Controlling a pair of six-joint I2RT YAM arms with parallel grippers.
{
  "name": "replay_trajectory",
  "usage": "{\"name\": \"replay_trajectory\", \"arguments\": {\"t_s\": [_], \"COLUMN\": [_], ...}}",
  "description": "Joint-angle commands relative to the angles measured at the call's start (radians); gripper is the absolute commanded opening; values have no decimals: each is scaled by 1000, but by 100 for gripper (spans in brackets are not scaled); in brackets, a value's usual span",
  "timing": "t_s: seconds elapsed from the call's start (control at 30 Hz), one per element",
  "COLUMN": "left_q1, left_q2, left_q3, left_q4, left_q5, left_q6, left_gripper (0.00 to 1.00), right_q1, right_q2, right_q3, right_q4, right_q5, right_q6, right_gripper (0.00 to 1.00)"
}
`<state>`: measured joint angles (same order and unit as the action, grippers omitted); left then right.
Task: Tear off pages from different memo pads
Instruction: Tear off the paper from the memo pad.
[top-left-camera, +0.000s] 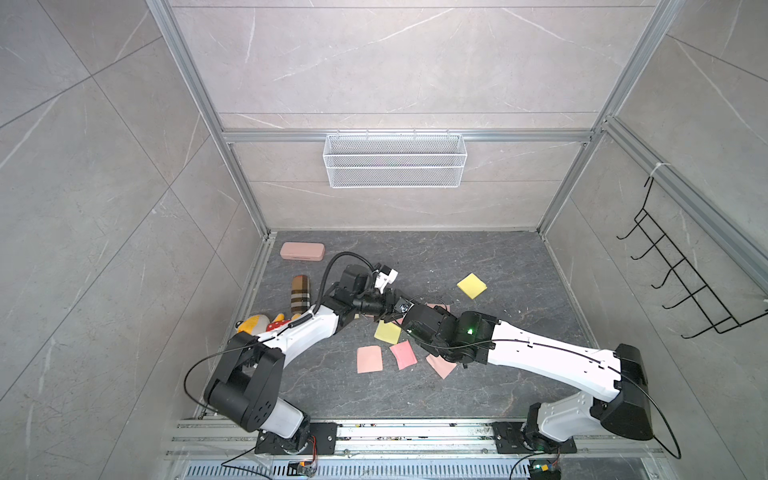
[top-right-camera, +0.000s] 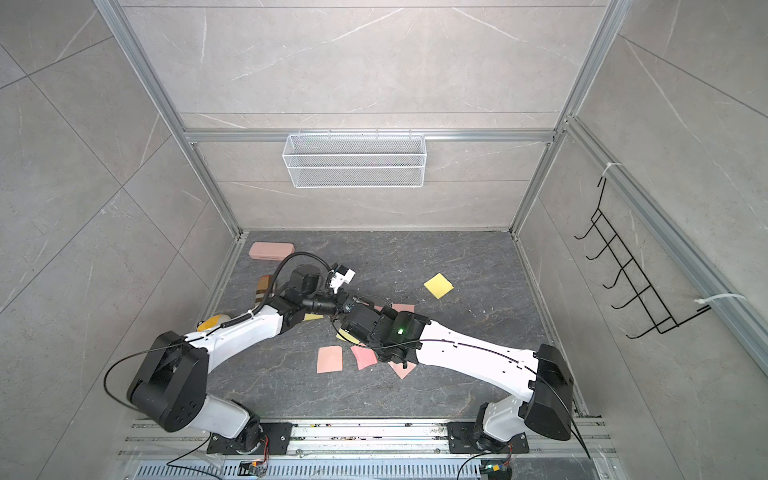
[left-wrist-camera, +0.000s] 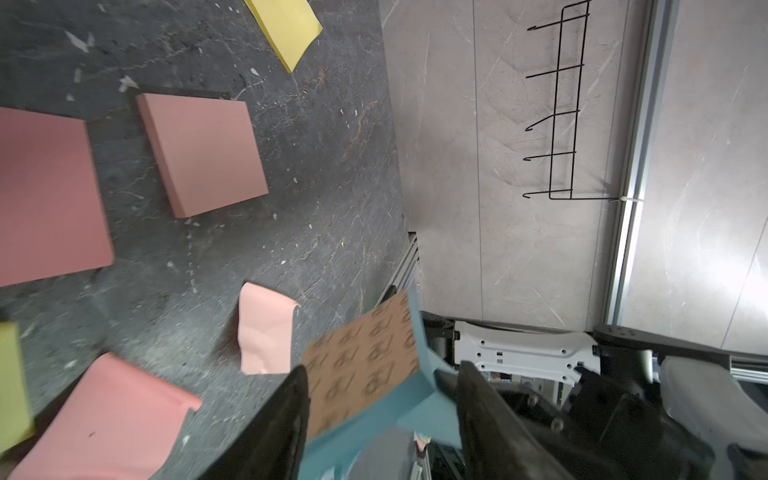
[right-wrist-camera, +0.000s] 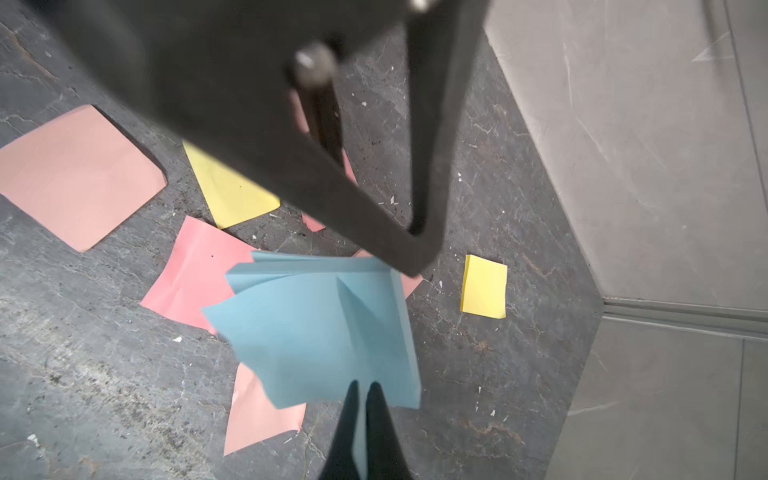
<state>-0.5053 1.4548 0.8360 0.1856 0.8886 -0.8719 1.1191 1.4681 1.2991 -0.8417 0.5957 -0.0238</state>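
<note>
My right gripper (right-wrist-camera: 365, 384) is shut on a blue page at the edge of the light blue memo pad (right-wrist-camera: 320, 328), whose top sheets fan apart. The pad's brown backing (left-wrist-camera: 361, 365) sits between the wide-apart jaws of my open left gripper (left-wrist-camera: 383, 365), blurred. One left finger (right-wrist-camera: 415, 257) touches the pad's far corner. In both top views the two wrists meet mid-table (top-left-camera: 392, 309) and hide the blue pad. A yellow memo pad (top-left-camera: 472, 285) lies far right and a pink memo pad (left-wrist-camera: 203, 153) lies flat. Loose pink pages (top-left-camera: 369, 359) and a yellow page (top-left-camera: 387, 331) lie nearby.
A pink case (top-left-camera: 302, 251), a plaid cylinder (top-left-camera: 301, 297) and a yellow and red toy (top-left-camera: 257, 324) lie along the left side. A white wire basket (top-left-camera: 395, 160) hangs on the back wall, a black hook rack (top-left-camera: 681, 270) on the right wall.
</note>
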Motion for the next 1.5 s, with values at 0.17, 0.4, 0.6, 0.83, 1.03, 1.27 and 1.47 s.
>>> {"name": "replay_trajectory", "arguments": {"t_s": [0.17,0.4,0.6,0.83,1.03,1.27,1.47], "left_q1": [-16,-104,-116,-109,-97,-88,-98], "left_q2": [-202,-213,-144,-83,-47,-13,47], "left_q3": [-158,-166,-96,-59,-59,-61,-54], "left_q4": [216,266,221,177,184,150,186], "left_q5": [-119,-124,-68,-37,-76,-173,-239], "left_q6": [97,205,235,219,155,34,-56], "left_gripper": [77,77,55,0,0,0,0], "right_q1": [-11,-11,-21,-101,-164,-303,-411], "right_q2": [1,0,-8,-23,-36,-48,-40], "right_q3": [118,194,212,219,209,157,112], "right_q4": [-67,-123,-136,-141,-142,-205,-266], "right_q5": [18,-7,-17,1,27,130,75], "right_q6": [-29,-19,-13,42,79,153,251], "right_gripper": [0,0,0,0,0,0,0]}}
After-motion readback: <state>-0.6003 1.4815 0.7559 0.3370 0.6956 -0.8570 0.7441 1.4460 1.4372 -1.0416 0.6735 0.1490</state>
